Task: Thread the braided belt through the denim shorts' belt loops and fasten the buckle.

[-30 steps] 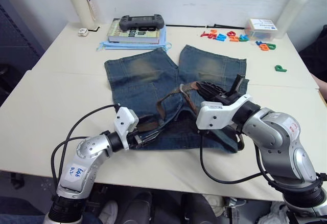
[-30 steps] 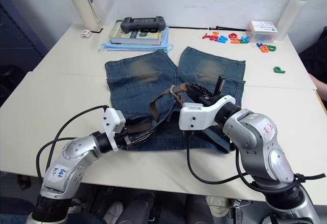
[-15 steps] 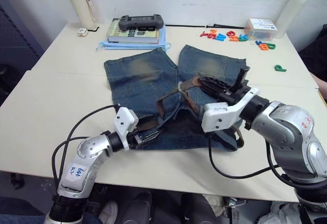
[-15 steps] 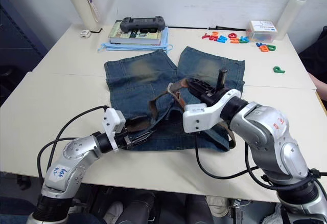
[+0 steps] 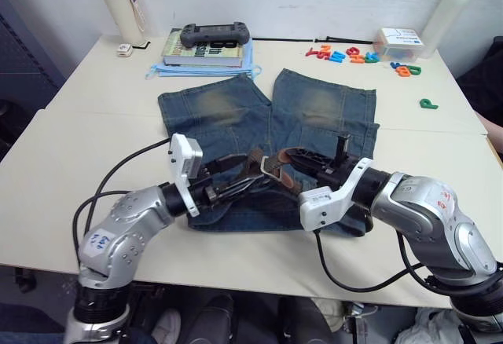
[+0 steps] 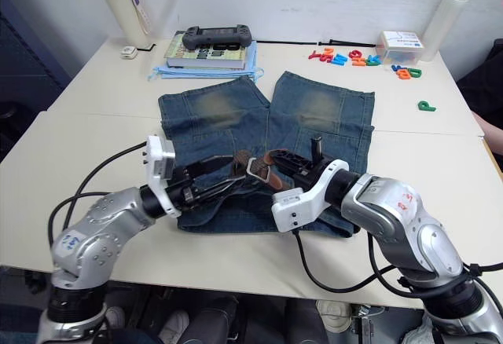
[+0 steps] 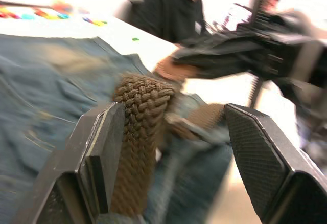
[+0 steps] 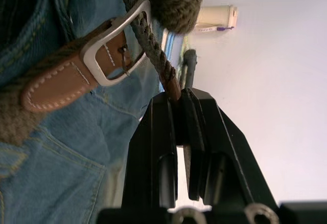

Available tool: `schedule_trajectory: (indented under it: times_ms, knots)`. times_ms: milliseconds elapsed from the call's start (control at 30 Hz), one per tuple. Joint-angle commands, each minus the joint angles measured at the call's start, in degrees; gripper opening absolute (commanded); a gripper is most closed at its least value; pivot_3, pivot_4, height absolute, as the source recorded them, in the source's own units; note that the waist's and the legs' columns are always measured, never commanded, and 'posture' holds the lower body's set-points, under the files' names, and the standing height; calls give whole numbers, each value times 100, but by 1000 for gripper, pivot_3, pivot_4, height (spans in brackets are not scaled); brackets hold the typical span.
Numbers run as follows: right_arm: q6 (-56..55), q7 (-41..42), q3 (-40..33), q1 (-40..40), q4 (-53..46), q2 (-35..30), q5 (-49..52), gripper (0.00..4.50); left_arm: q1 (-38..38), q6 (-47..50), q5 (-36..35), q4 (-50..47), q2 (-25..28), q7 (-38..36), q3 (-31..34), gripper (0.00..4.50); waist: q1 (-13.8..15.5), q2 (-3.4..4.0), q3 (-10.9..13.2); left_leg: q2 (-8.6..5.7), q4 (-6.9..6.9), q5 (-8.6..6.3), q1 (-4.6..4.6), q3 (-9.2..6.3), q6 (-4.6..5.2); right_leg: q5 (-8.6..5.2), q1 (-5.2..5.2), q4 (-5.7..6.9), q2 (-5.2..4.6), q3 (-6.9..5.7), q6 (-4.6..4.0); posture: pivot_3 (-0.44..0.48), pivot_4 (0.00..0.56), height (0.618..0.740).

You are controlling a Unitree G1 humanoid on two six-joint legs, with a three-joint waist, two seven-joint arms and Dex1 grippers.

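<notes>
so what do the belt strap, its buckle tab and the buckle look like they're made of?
Braided belt: looks like woven cord or fabric, matte dark brown; the plaited strands are plain in the left wrist view.
Tab: probably leather or an imitation, smooth tan, with pale stitching along its edge.
Buckle: seemingly metal, brushed silvery finish with a soft sheen, rigid rectangular frame.

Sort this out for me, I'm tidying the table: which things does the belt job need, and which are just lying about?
Needed: belt, buckle, denim shorts.

Lying about: game controller, books, white flask, coloured letters, small plastic box, white bottle.
</notes>
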Motion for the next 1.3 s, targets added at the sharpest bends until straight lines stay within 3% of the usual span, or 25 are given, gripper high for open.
schedule_trajectory:
  times_ms: [33,133,267,600,900,1300]
  knots:
    - [-5,-120,-333,-47,-68,-82,-26,0,72,-127,-14,46,172,-114,125,3426,2,0,0,0,0,0,0,0,0,0,0,0,0,0,0,0,150,667]
    - [7,-76,-475,-89,-61,-97,111,0,271,-313,412,254,445,-215,-73,3426,-6,0,0,1,0,0,0,0,0,-1,0,0,0,0,-1,0,150,667]
    - [-14,-28,-647,-159,-37,-165,315,0,872,-1017,1396,477,1037,-675,-855,3426,-34,3,2,0,-2,-2,1,5,1,-1,-1,-1,-1,7,-3,0,150,667]
    - [-18,68,-961,-365,18,-370,694,0,1273,-1272,2027,1056,1260,-909,-1453,3426,15,4,1,0,-1,-8,0,3,13,-2,3,-8,-6,4,-4,0,150,667]
    - [-22,86,-1401,-757,525,-839,1134,0,1257,-1485,2157,1209,1380,-1083,-1476,3426,33,7,0,2,-1,-10,4,3,16,-2,7,-10,-6,3,-5,0,150,667]
    - [300,163,-1203,-1231,395,-733,1436,0,1255,-1666,2142,1168,1245,-1076,-1396,3426,41,13,1,2,-1,-11,2,5,18,-3,6,-11,-6,4,-5,0,150,667]
